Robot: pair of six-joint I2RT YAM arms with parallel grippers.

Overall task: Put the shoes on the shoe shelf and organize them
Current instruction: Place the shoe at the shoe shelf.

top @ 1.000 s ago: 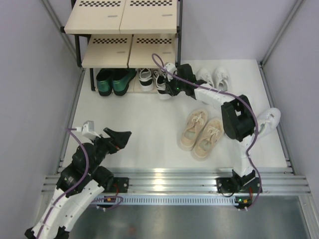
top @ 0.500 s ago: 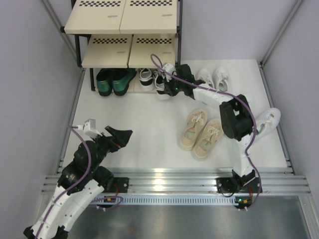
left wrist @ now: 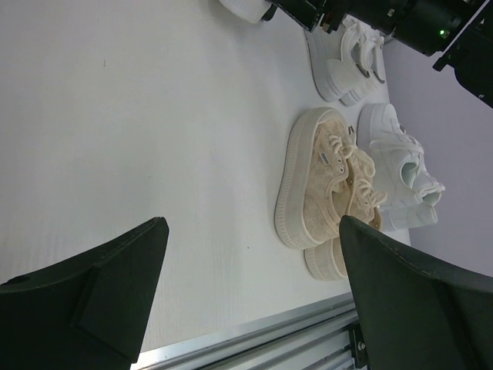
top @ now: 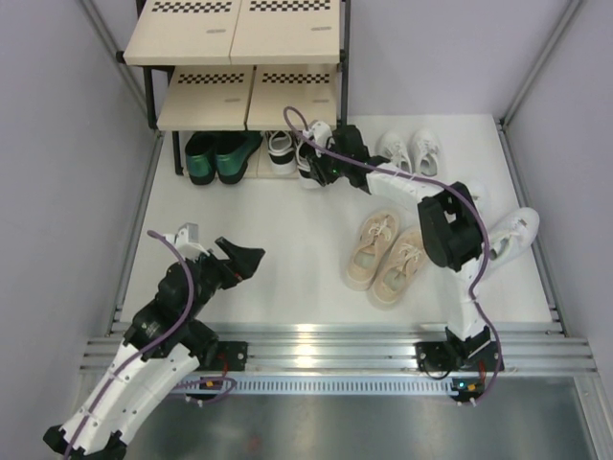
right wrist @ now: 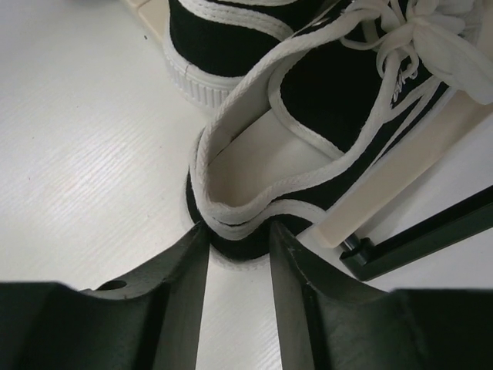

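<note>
Right wrist view: our right gripper [right wrist: 237,231] is partly open at the black-and-white laced sneaker's heel; our left gripper [left wrist: 253,223] is spread wide apart.

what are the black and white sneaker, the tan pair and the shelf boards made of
The black-and-white sneaker looks like matt black fabric, likely canvas, with white piping and soft woven laces. The tan pair looks fuzzy, probably suede or brushed fabric, on a thick ribbed rubbery sole. The shelf boards are pale and matt: wood or wood-look laminate, can't tell which.
</note>
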